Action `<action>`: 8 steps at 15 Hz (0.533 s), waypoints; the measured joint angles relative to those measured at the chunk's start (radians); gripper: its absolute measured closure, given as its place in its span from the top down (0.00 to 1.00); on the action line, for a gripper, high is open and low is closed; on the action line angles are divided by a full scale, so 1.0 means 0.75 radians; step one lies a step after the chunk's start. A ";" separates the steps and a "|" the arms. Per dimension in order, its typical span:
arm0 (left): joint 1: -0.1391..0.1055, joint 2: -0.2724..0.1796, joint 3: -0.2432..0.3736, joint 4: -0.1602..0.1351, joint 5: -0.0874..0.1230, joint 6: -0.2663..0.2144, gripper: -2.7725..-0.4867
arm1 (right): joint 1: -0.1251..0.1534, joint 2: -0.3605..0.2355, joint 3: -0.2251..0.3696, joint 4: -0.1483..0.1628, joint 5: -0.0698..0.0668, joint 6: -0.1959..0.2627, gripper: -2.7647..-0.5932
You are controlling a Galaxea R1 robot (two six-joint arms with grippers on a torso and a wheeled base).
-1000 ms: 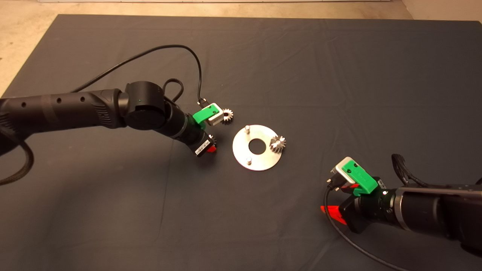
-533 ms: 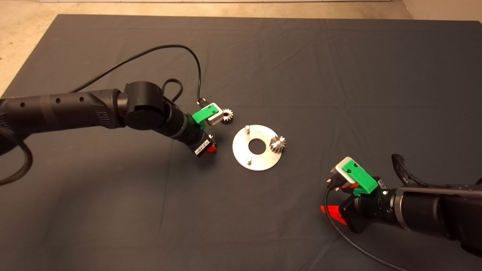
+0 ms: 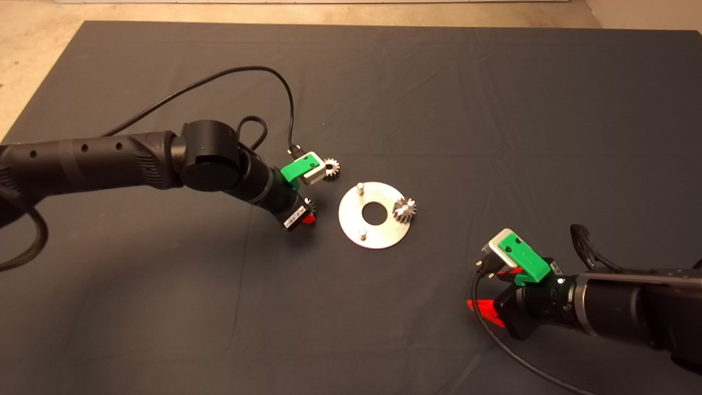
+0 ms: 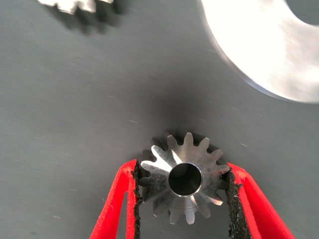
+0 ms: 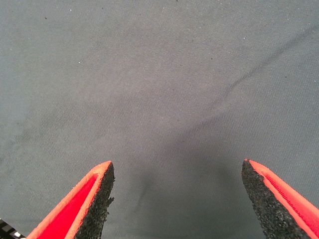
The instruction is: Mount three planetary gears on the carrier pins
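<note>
My left gripper [image 4: 182, 199] is shut on a silver steel planetary gear [image 4: 184, 184], its black pads pressed against the teeth on both sides. In the head view that gripper [image 3: 307, 213] is just left of the silver carrier disc [image 3: 378, 237]. A second gear [image 3: 405, 209] sits on the pin at the disc's right edge. Two carrier pins [image 3: 360, 187] [image 3: 362, 234] stand bare. A third gear [image 3: 330, 167] lies on the mat beyond the disc's upper left, also seen as a gear [image 4: 75, 5] in the left wrist view. My right gripper [image 3: 478, 307] is open over bare mat.
The dark mat [image 3: 493, 109] covers the table, with beige floor [image 3: 33, 55] past its far left edge. A black cable [image 3: 263, 68] loops above the left arm. The right wrist view shows open fingers [image 5: 94, 199] over mat only.
The left arm has shifted only very slightly. The gears, the disc and the right arm have stayed where they were.
</note>
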 joint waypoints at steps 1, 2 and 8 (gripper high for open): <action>0.000 0.000 0.019 -0.003 0.011 0.000 0.12 | 0.000 0.001 0.000 0.000 0.001 0.000 0.60; -0.001 0.000 0.034 -0.003 0.023 0.001 0.12 | 0.000 0.001 0.000 0.000 0.000 0.001 0.60; -0.008 0.006 0.088 -0.061 0.137 -0.001 0.12 | 0.000 0.000 0.000 0.000 -0.001 0.000 0.60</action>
